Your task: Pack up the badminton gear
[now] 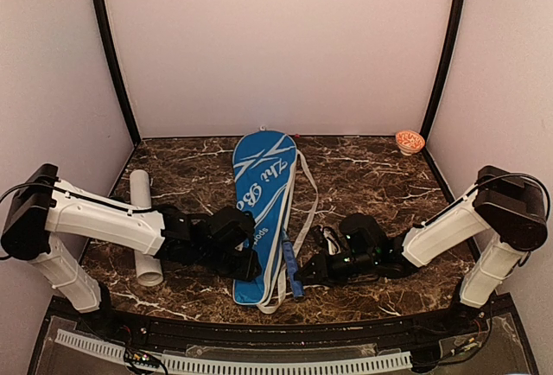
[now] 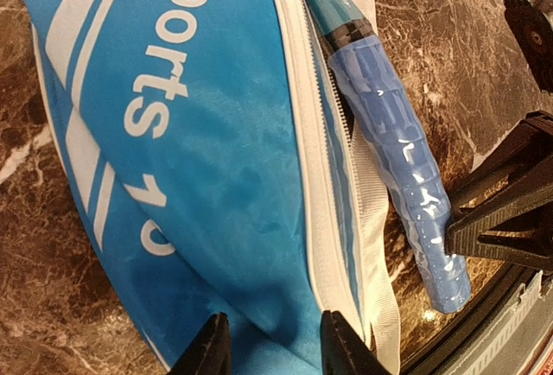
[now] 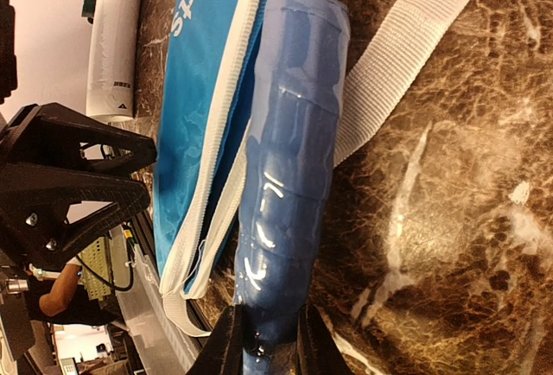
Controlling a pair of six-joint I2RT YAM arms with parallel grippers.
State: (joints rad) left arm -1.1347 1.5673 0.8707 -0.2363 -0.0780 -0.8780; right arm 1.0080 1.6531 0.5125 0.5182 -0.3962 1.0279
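Left hand (image 2: 272, 351) closing on the near hem of the blue fabric racket cover (image 2: 199, 159); right hand (image 3: 266, 345) clamped on the blue-taped racket handle (image 3: 294, 159) lying at the cover's 5 o'clock.

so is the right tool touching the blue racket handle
Touching. The right wrist view shows the right tool closed on the butt end of the blue racket handle, pinching it from both sides.

Robot lab booth: plain pale walls (image 1: 276, 47) enclose a marble-patterned table (image 1: 363, 168), black corner poles (image 1: 112, 55), slotted cable duct (image 1: 259, 365) along the near edge
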